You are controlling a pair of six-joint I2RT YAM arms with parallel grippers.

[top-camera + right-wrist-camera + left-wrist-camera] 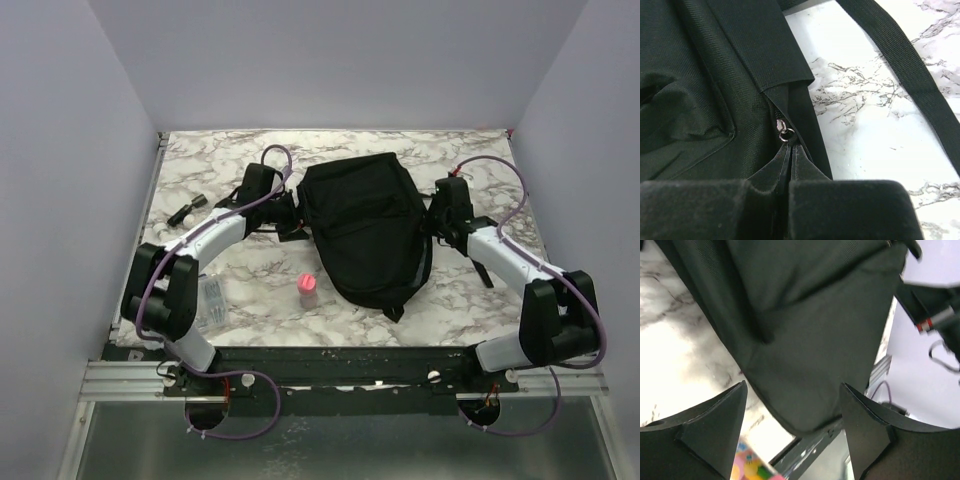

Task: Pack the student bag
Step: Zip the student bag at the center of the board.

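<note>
While the left end effector (793, 387) is hanging released, its fingers spread wide with the left flank of the student bag (362, 225) lying just beyond them, nothing is being gripped on that side. At the far left of the marble worktop (262, 300) a small black item (185, 209) is sitting well apart from the bag. A small pink bottle (308, 289) is standing near the bag's lower left edge, outside it. The bag itself is lying flat in the middle of the worktop, between the two arms. On its right flank the right end effector (790, 150) is clenched, its tips meeting just below the zip pull (786, 134); whether any fabric is being pinched cannot be told. A strap (905, 65) is trailing across the marble beside it. The likeliest trouble is on the right: tips missing the small ring would be dragging soft fabric instead, bunching it and sliding the unsteadied bag, which could be knocking the bottle over.
</note>
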